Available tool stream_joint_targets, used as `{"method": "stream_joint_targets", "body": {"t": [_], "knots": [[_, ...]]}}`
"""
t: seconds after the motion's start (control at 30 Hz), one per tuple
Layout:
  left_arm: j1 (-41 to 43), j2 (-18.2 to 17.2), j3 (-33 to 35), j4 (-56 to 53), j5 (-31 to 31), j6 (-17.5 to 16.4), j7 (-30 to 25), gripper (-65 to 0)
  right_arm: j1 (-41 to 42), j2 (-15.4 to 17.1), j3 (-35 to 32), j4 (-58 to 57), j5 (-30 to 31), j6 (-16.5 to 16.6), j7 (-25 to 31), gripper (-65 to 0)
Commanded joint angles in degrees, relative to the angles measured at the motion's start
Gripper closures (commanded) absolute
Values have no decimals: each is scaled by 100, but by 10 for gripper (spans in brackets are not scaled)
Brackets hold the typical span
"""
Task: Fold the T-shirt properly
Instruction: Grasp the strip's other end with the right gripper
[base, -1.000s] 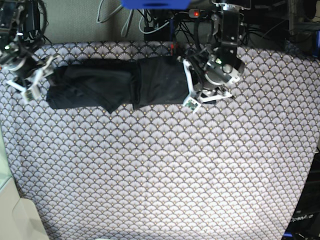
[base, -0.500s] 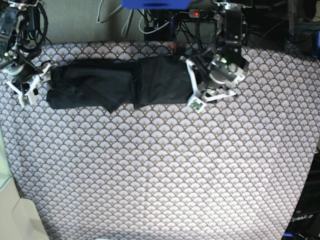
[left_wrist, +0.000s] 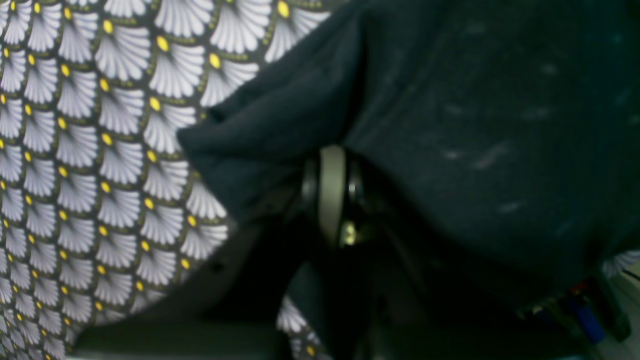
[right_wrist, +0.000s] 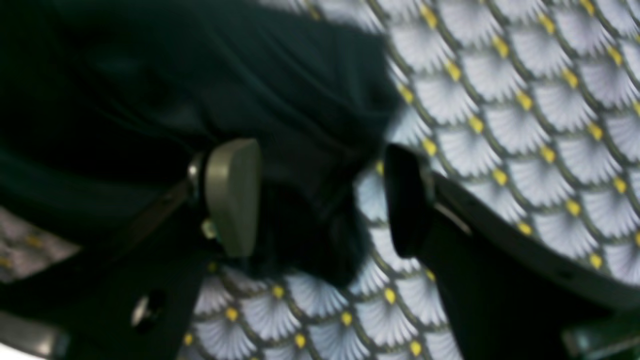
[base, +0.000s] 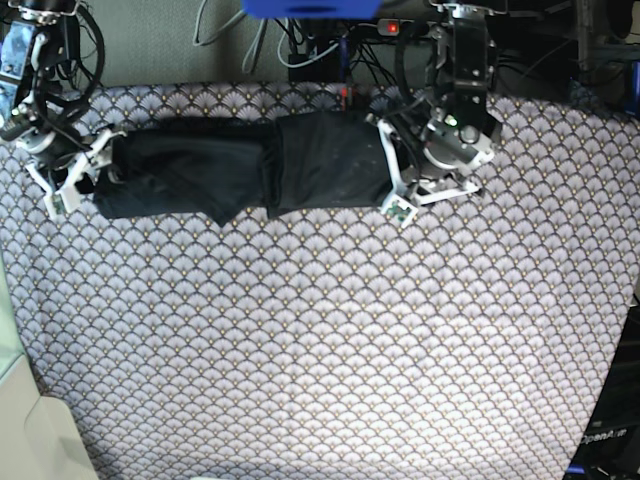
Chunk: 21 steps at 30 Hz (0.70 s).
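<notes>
Scallop-print tablecloth (base: 320, 350) | black cotton T-shirt (base: 240, 170) in long strip | left gripper (left_wrist: 332, 195) pinching cloth | right gripper (right_wrist: 320, 200) spread around hem | risk: one-ended pull skews strip

Base looks straight down; both wrist views hug the T-shirt (base: 240, 175).

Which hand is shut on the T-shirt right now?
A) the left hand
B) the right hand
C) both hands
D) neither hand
A: in the left wrist view the left hand is closed with the T-shirt bunched around it, while the right wrist view shows the right hand with its fingers spread wide around the cloth's corner, not pinching it.
</notes>
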<state>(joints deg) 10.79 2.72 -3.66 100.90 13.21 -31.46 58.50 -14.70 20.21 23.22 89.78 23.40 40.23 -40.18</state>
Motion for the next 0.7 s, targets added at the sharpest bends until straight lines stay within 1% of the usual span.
{"method": "stream_joint_targets", "body": {"t": [0.0,0.07,0.17,0.33,0.4,0.67], "knots": [[-37,14,1,112,19,30,-26,0,15,182,47,73,170,-23,-39,-405],[-37,14,1,112,28,30,-26,0,59,190,47,73,355,-23,-232,-405],[-28,14,1,112,37,30,-8,0,59,199,65,73,592,-23,-241,-405],[-28,14,1,112,37,30,1,0,68,208,73,64,557,-23,-215,-405],[-28,14,1,112,37,30,1,0,68,269,82,55,583,-23,-215,-405],[-28,14,1,112,37,30,-8,0,191,278,82,-534,592,-23,-83,-405]]}}
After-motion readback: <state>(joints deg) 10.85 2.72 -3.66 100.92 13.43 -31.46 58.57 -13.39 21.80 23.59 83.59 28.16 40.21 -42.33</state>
